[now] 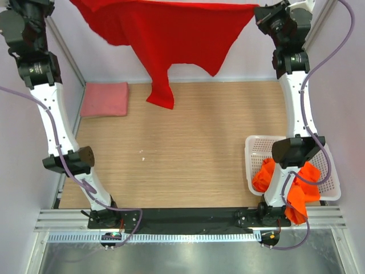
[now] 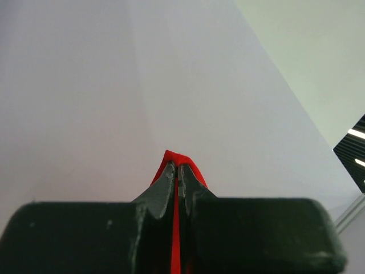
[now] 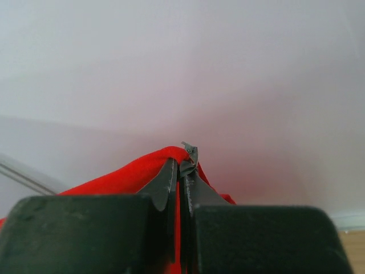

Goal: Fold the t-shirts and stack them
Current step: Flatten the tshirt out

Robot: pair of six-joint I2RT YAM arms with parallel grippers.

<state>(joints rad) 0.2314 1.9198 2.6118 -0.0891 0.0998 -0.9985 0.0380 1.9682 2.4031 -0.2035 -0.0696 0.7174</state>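
Note:
The bright red t-shirt [image 1: 162, 34] hangs stretched between my two grippers high above the far end of the table, its lower part drooping down to the wood. My left gripper [image 2: 175, 165] is shut on a red fold of it [image 2: 182, 158] at the top left. My right gripper [image 3: 181, 162] is shut on its other corner [image 3: 142, 168] at the top right [image 1: 259, 14]. A folded salmon pink t-shirt [image 1: 105, 99] lies flat at the far left of the table. Orange t-shirts [image 1: 296, 185] lie bunched in the basket, one hanging over its near edge.
The white plastic lattice basket [image 1: 256, 149] stands at the right near side, beside my right arm. The wooden table [image 1: 182, 154] is walled by pale panels on the left, right and far sides. A black rail runs along the near edge [image 1: 188, 216].

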